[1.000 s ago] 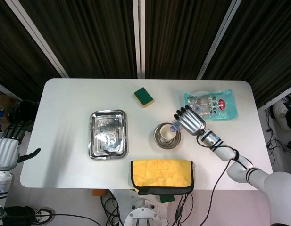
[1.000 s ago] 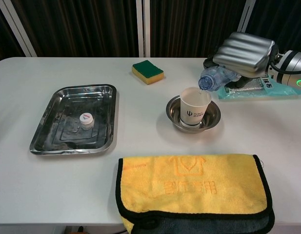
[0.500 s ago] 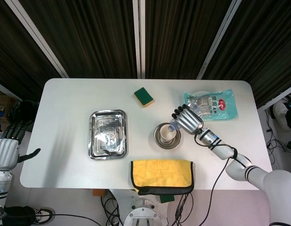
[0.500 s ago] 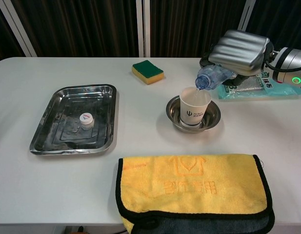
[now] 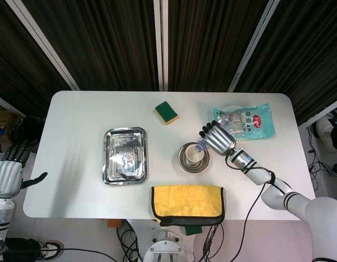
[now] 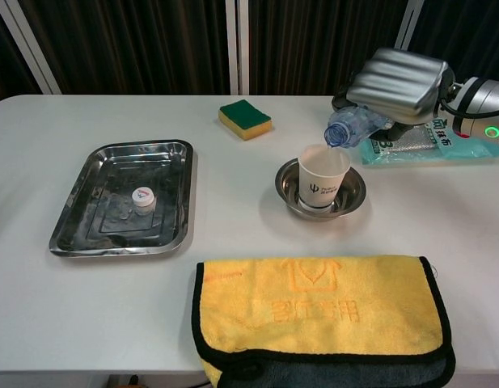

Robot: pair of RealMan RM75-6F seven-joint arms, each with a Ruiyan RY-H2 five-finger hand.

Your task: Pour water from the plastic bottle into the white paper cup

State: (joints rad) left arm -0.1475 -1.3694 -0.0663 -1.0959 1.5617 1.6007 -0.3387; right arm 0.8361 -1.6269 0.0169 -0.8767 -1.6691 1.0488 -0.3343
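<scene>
My right hand (image 6: 399,83) (image 5: 217,139) grips a clear plastic bottle (image 6: 352,128), tipped with its open mouth pointing down and left over the rim of the white paper cup (image 6: 323,175) (image 5: 193,155). The cup stands upright in a small steel bowl (image 6: 348,196) (image 5: 185,161). The bottle's white cap (image 6: 141,195) lies in the steel tray (image 6: 81,200) (image 5: 110,164). Most of the bottle is hidden under the hand. My left hand (image 5: 8,172) hangs off the table's left edge with fingers spread, holding nothing.
A yellow towel (image 6: 320,317) (image 5: 187,204) lies at the front edge below the bowl. A green and yellow sponge (image 6: 244,118) (image 5: 166,112) sits toward the back. A teal pack of cleaning cloths (image 6: 431,145) (image 5: 246,121) lies behind my right hand.
The right hand rose a little and tipped the bottle's neck further down over the cup between one second ago and half a second ago; since then it has held still.
</scene>
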